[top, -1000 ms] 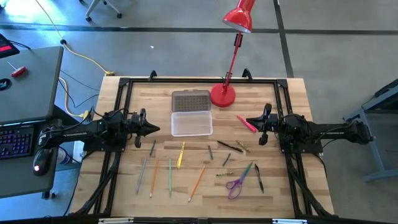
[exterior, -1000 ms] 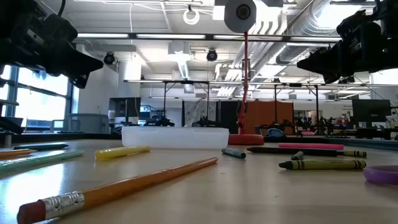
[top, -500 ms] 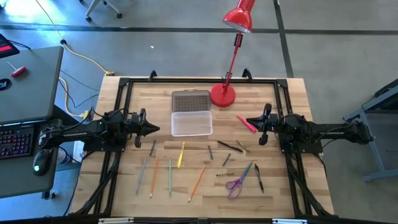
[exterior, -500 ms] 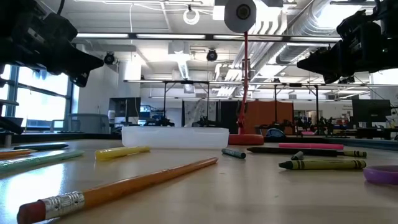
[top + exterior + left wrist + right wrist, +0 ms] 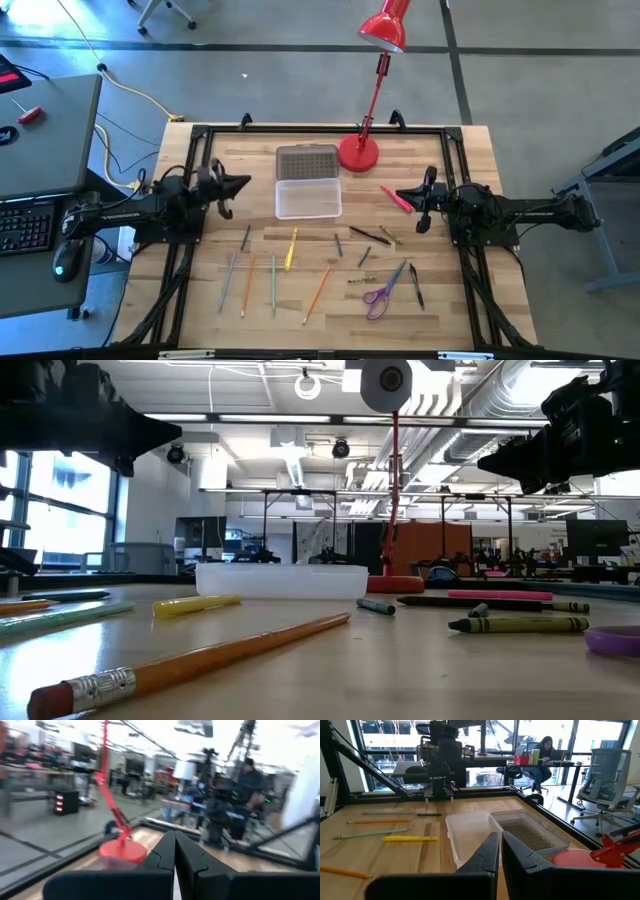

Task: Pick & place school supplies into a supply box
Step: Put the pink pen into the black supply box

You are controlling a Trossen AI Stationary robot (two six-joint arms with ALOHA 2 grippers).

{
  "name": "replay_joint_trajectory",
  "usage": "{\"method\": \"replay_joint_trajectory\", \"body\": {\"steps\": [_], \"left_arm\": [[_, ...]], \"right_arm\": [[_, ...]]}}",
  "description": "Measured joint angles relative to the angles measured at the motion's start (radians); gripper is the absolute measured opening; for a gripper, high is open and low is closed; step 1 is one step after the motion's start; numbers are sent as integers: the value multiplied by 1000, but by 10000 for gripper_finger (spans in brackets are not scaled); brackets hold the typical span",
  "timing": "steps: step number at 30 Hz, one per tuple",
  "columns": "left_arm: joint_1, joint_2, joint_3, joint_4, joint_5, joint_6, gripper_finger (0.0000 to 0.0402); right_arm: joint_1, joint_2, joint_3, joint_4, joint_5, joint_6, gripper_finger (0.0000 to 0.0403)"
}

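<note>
The supply box [image 5: 308,197] is a clear tray with its ribbed grey lid [image 5: 307,160] folded back flat toward the far edge; it rests on the table's far middle. The school supplies lie flat on the wood nearer the front. Among them are thin pencils [image 5: 248,283], a yellow one [image 5: 291,250], a pink marker [image 5: 395,199], dark pens [image 5: 370,235] and purple scissors [image 5: 378,297]. My left gripper [image 5: 246,182] hovers shut, left of the box. My right gripper [image 5: 399,193] hovers shut, right of the box beside the marker.
A red lamp's round base [image 5: 358,153] stands just right of the lid, and its stem leans over the far edge. A black frame [image 5: 200,135] rims the table. Bare wood lies between the box and the supplies.
My left gripper has tipped upward and swung its fingertips toward the table's far edge, and it has stayed shut. My right gripper and all the supplies have kept still.
</note>
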Motion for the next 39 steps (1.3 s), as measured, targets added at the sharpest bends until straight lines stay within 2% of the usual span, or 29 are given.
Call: {"method": "replay_joint_trajectory", "body": {"steps": [4, 7, 12, 18, 20, 24, 31, 34, 39], "left_arm": [[0, 0, 0, -16, -114, 0, 40], [0, 0, 0, -22, -150, 0, 40], [0, 0, 0, -18, -163, 0, 40], [0, 0, 0, -18, -187, 0, 40], [0, 0, 0, -18, -188, 0, 40], [0, 0, 0, -7, -192, 0, 40], [0, 0, 0, -9, -305, 0, 40], [0, 0, 0, -9, -363, -1, 40], [0, 0, 0, -9, -400, -1, 40]], "right_arm": [[0, 0, 0, 35, 79, -18, 0], [0, 0, 0, 55, 80, -20, 0], [0, 2, 0, 103, 170, -20, 0], [0, 2, 0, 122, 131, -31, 0], [-6, 6, 0, 162, 165, -74, 0], [-6, 14, 0, 162, 196, 8, 3], [-6, 131, 0, 15, 219, 168, 52], [-6, 212, 0, 23, 228, 180, 81], [-6, 348, 7, 35, 323, 170, 114]]}}
